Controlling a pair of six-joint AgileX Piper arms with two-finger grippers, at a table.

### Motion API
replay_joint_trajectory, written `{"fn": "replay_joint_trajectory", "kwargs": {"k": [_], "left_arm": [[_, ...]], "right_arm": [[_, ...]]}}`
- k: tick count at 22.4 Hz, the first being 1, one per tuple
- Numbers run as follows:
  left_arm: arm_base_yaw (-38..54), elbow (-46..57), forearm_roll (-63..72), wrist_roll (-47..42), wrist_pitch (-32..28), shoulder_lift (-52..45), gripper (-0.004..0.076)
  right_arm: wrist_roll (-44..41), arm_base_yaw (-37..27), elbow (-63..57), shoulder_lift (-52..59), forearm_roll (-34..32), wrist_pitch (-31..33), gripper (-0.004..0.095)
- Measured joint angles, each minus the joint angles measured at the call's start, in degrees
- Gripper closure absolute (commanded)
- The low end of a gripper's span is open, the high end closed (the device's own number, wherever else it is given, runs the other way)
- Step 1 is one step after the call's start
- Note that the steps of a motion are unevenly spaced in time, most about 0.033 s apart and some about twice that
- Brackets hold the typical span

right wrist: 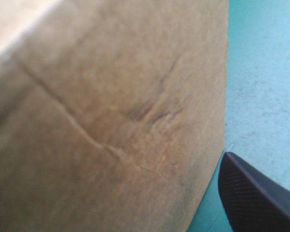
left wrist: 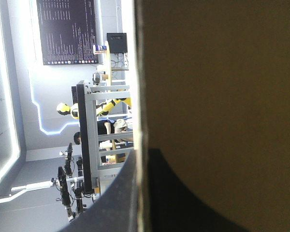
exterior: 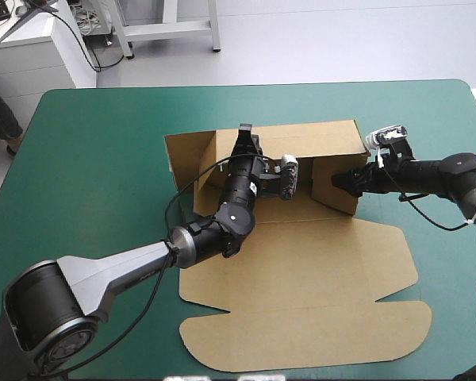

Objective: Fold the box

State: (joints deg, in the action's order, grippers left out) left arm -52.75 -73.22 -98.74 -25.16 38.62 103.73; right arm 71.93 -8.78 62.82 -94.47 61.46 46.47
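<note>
On the box (exterior: pixel 301 270), the raised far wall (exterior: pixel 317 139) runs left to right, with the left gripper (exterior: pixel 244 132) clenched on its top edge, while the right gripper (exterior: pixel 345 181) seemingly meets the right end, its jaws open.

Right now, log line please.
box: back wall up, lid flat | left gripper: shut on back wall | right gripper: open at side wall

The table (exterior: pixel 95 159) is viewed from above and behind, forward and down, from far enough off that the whole box (exterior: pixel 301 294) is taken in. The left wrist view is held tight against the box's raised back wall (left wrist: pixel 222 72). It is turned a quarter turn and aimed level past the wall's edge into the room. The right wrist view is pressed close to the right end wall (right wrist: pixel 111 121), with the teal-green cover (right wrist: pixel 261 72) seen beside it. Only the box is shared by all three views.
</note>
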Motion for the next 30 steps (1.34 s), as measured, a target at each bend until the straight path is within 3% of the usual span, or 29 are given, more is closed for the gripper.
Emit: {"fn": "replay_joint_trajectory", "kwargs": {"k": [21, 23, 24, 26, 27, 30], "left_arm": [[0.0, 0.0, 0.0, 0.0, 0.1, 0.0, 0.0732], [0.0, 0.0, 0.0, 0.0, 0.2, 0.0, 0.0732], [0.0, 0.0, 0.0, 0.0, 0.2, 0.0, 0.0732], [0.0, 0.0, 0.0, -0.5, 0.4, 0.0, 0.0732], [0.0, 0.0, 0.1, -0.5, 0.5, 0.0, 0.0732], [0.0, 0.0, 0.3, -0.6, 0.9, 0.0, 0.0732]], "right_arm": [[1.3, 0.0, -0.1, 0.0, 0.5, 3.6, 0.0172], [1.3, 0.0, -0.1, 0.0, 0.5, 3.6, 0.0290], [1.3, 0.0, -0.1, 0.0, 0.5, 3.6, 0.0429], [0.5, 0.0, -0.1, 0.0, 0.6, 2.2, 0.0827], [0.7, -0.1, -0.1, -0.1, 0.5, 1.3, 0.0929], [3.3, -0.2, 0.0, -0.1, 0.5, -0.4, 0.0904]]}}
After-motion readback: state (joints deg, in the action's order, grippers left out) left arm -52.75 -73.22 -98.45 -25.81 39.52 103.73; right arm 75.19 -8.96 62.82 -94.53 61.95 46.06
